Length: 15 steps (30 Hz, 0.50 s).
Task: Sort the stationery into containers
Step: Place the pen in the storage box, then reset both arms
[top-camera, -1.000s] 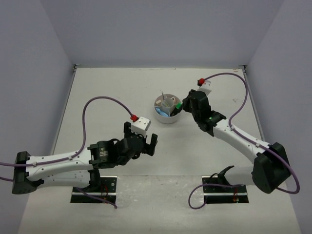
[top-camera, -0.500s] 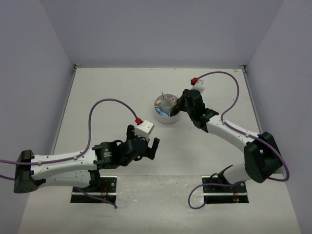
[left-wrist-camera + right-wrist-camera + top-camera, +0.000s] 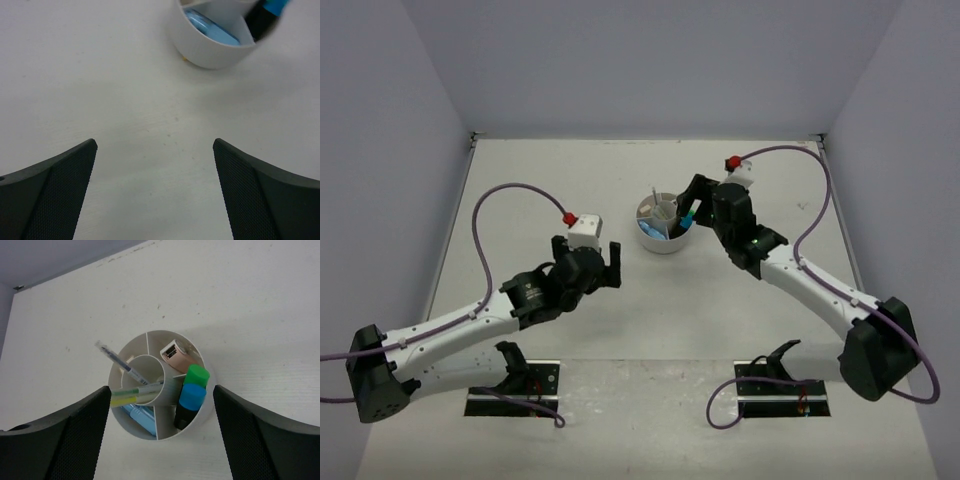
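Top external view showed the round white organiser [image 3: 663, 245] mid-table, the left gripper [image 3: 605, 267] spread open near it and the right gripper [image 3: 693, 203] open just beside its rim; left wrist view had parted fingers [image 3: 50, 197] short of its wall; right wrist view framed a green highlighter [image 3: 197, 374] and a blue highlighter [image 3: 192, 397] side by side inside it.

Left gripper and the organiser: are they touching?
Apart. The left wrist view shows a strip of table between the open left gripper and the organiser.
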Available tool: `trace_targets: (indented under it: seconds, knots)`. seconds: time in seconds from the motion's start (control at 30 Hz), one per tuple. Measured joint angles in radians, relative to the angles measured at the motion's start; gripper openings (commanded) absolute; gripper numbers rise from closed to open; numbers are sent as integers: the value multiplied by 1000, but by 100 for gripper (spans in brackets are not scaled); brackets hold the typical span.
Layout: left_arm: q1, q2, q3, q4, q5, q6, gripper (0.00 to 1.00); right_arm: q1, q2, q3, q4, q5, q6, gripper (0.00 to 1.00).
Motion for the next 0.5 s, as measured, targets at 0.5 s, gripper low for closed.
trace_targets:
  seconds: [0.5]
  knots:
    - [482,-89,127,-38,-55,54,100,0,-580,59,-464,218,-236,99]
